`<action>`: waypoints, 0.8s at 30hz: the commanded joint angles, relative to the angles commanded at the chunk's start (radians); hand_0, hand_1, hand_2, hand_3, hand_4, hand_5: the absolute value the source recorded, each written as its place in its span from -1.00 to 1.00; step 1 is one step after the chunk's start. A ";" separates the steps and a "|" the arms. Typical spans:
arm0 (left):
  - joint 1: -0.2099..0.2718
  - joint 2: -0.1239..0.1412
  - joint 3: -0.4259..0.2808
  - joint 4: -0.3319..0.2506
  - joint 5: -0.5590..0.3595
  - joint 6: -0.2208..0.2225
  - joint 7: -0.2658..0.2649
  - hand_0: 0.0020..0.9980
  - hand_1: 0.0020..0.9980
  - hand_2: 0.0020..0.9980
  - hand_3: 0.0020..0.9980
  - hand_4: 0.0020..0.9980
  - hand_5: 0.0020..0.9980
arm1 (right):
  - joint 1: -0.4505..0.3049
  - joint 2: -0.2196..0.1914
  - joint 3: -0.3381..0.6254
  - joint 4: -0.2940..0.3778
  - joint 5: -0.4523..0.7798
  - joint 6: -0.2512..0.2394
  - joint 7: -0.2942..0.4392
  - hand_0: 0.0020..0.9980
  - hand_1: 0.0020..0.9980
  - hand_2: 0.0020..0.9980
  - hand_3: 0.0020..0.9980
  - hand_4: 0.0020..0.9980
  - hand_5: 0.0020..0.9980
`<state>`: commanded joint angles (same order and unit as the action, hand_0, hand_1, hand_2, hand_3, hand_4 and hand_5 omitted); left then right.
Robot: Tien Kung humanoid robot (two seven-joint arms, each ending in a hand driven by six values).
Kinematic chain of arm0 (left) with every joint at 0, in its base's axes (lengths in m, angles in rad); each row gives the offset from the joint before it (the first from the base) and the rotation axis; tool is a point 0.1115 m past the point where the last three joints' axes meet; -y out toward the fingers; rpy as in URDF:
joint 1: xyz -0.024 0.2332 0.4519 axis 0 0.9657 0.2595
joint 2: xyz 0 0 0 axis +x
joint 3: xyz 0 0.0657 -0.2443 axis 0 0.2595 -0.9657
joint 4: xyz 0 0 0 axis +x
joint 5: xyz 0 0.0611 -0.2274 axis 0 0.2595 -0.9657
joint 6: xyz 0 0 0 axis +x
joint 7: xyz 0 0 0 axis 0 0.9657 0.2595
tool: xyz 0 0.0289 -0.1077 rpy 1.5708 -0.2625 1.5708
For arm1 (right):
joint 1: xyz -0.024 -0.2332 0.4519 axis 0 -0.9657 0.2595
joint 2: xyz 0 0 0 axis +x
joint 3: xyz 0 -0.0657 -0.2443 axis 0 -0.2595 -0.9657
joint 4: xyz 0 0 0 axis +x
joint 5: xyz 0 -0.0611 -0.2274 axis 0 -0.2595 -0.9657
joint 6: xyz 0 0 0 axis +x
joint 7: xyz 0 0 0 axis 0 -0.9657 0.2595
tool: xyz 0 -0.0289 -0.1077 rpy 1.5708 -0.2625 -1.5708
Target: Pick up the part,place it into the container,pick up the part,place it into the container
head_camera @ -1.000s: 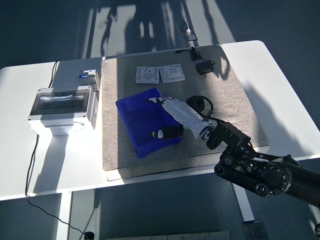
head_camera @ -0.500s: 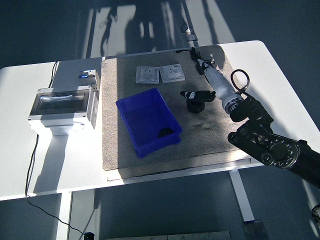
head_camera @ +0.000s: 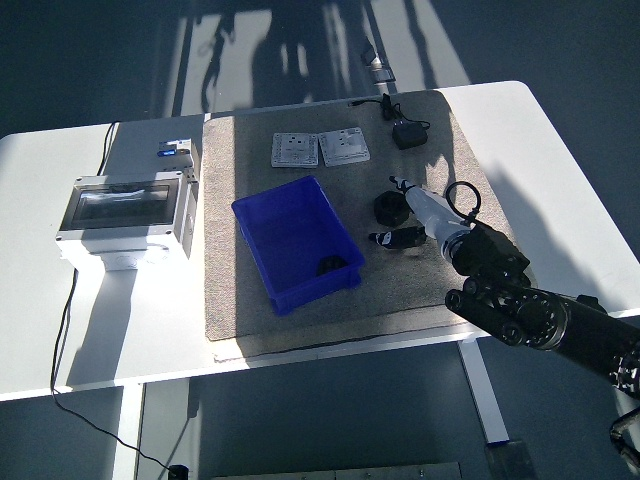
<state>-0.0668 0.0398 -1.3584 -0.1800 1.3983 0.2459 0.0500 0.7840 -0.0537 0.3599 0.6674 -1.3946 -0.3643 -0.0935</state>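
Right hand [head_camera: 405,222] at centre-right, open and empty, beside round black part [head_camera: 389,208]; risk of nudging it off before closure

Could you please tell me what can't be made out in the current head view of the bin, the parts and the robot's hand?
- Right hand: too small and dark against the round part to tell whether it touches it.
- Dark item in the blue bin: small and shadowed; its shape is unreadable.
- Left arm: outside the frame.
- Two white plates: surface detail too small to read.
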 joint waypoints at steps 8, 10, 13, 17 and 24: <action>-0.003 0.000 0.007 0.000 0.009 -0.002 0.004 0.24 0.27 0.36 0.27 0.31 0.52 | -0.024 0.021 -0.048 -0.015 0.072 -0.102 0.029 0.89 0.37 0.20 0.36 0.43 -0.51; -0.003 0.000 0.008 0.000 0.008 -0.002 0.004 0.24 0.27 0.36 0.27 0.31 0.52 | -0.031 0.022 -0.059 -0.011 0.087 -0.133 0.038 0.89 0.37 0.20 0.36 0.43 -0.51; -0.003 0.001 0.006 0.000 0.012 -0.002 0.005 0.24 0.27 0.36 0.27 0.31 0.52 | -0.036 0.023 -0.068 -0.005 0.115 -0.178 0.058 0.89 0.37 0.20 0.36 0.43 -0.51; -0.004 0.002 0.002 0.000 0.015 0.000 0.005 0.24 0.26 0.35 0.27 0.31 0.53 | -0.043 0.021 -0.078 0.000 0.171 -0.252 0.109 0.67 0.08 -0.07 0.18 -0.18 -1.00; -0.004 0.001 0.010 0.000 0.006 -0.001 0.002 0.24 0.27 0.35 0.27 0.32 0.54 | -0.052 0.019 -0.088 0.006 0.237 -0.281 0.168 0.57 0.04 -0.05 0.18 -0.21 -1.00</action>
<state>-0.0705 0.0406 -1.3483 -0.1800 1.4046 0.2454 0.0523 0.7321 -0.0346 0.2722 0.6729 -1.1574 -0.6454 0.0747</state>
